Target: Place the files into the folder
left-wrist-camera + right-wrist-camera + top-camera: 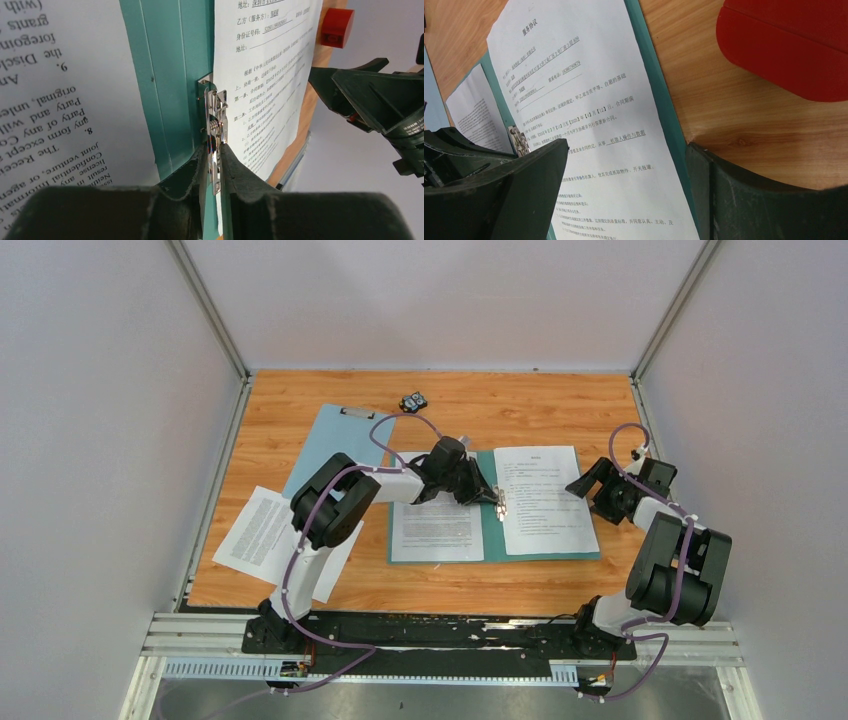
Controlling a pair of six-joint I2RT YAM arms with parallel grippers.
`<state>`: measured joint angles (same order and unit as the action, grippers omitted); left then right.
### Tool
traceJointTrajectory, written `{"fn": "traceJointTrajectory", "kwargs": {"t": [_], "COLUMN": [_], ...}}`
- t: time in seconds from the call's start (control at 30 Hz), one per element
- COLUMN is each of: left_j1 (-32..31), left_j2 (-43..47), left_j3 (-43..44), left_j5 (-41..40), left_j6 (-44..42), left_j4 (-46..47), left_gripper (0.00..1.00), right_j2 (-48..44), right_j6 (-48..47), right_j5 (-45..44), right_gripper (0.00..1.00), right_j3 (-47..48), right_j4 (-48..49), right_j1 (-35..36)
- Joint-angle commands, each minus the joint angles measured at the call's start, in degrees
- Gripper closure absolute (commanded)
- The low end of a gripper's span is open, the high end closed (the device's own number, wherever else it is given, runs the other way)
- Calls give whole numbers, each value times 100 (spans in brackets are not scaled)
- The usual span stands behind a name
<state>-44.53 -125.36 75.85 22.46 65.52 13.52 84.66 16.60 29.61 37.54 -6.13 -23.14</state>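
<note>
Two files (545, 500) lie on one folder (491, 535), one aside.

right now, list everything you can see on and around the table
table: 1, wood, under everything
folder: 1, teal, open, centre
files: 3, white, two on the folder, one at the table's left
clamp: 1, silver, folder spine
clipboard: 1, pale blue, far left
small gadget: 1, black, far edge
red thing: 1, red, by the right gripper, unclear what
left gripper: 1, black, shut on the clamp
right gripper: 1, black, open, at the folder's right edge
</note>
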Motion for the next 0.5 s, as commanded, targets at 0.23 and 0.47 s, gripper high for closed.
{"fn": "traceJointTrajectory", "kwargs": {"t": [0.23,0.47], "left_j1": [-177,-178], "left_j2": [-158,-65], "left_j3": [399,271], "left_j5": [-208,75], "left_j6": [5,387], "left_j4": [55,628], "left_gripper": [83,97], "right_j2": [68,50], "right_j6": [81,279], "right_j5": [271,886], "right_gripper": [11,12], "right_j3": [-262,-400], "right_j4": [-243,220], "right_j1": [46,111]}}
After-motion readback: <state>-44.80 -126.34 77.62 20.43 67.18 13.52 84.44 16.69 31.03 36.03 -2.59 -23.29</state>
